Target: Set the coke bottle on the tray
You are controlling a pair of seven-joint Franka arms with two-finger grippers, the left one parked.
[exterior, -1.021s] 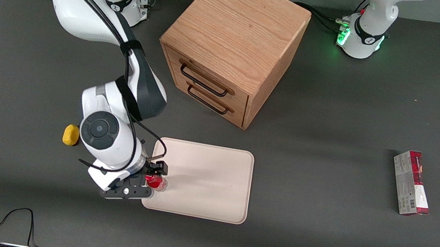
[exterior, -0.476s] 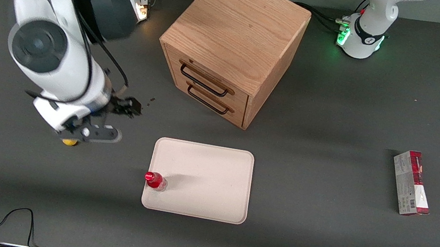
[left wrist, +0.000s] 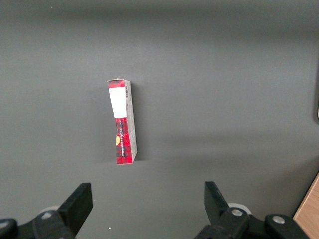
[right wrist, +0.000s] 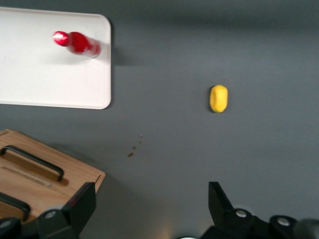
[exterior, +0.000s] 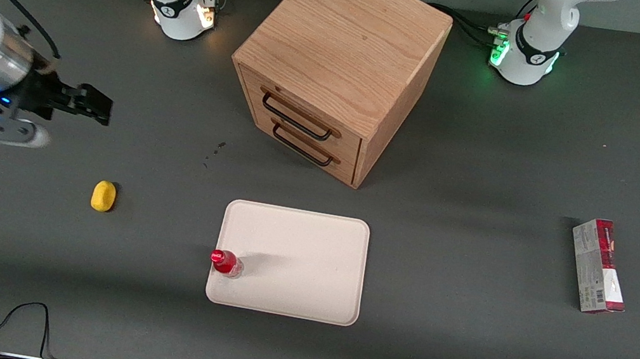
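Observation:
The coke bottle (exterior: 226, 262), small with a red cap and red label, stands upright on the cream-white tray (exterior: 307, 261), just inside the tray's corner nearest the front camera at the working arm's end. The right wrist view shows the coke bottle (right wrist: 77, 43) on the tray (right wrist: 45, 74) from well above. My gripper (exterior: 95, 105) hangs high over the table toward the working arm's end, far from the bottle. My gripper (right wrist: 150, 195) is open, with only bare table showing between the fingers.
A yellow lemon-shaped lump (exterior: 103, 196) lies on the table between gripper and tray. The wooden drawer cabinet (exterior: 338, 67) stands farther from the camera than the tray. A red-and-grey carton (exterior: 598, 266) lies toward the parked arm's end. Small crumbs (exterior: 215, 150) dot the table.
A second ago my gripper was down at the bottle on the tray. It has since let go, risen and swung away toward the working arm's end. The bottle has stayed put.

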